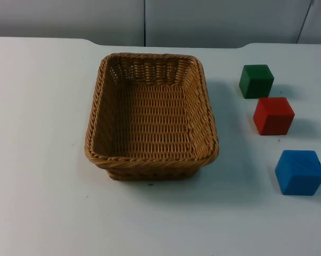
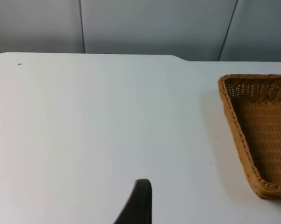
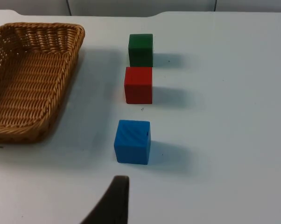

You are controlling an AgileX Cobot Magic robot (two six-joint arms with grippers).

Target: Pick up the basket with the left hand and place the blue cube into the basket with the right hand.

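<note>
Top view: rectangular brown woven wicker basket (image 1: 151, 118) mid-table, holding nothing; to its right, a column of green wooden cube (image 1: 256, 81), red wooden cube (image 1: 273, 116) and blue wooden cube (image 1: 299, 172), apart from each other. Left gripper (image 2: 139, 200), right gripper (image 3: 116, 198): one black fingertip each above the white table (image 1: 38, 149), rest cut off, opening impossible to tell, nothing held.

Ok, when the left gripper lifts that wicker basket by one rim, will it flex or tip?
The basket looks tightly woven with a thick rolled rim, so probably fairly stiff. It is empty, so likely light. Held by one rim, such a wide, shallow basket may sag away from the grip.
</note>
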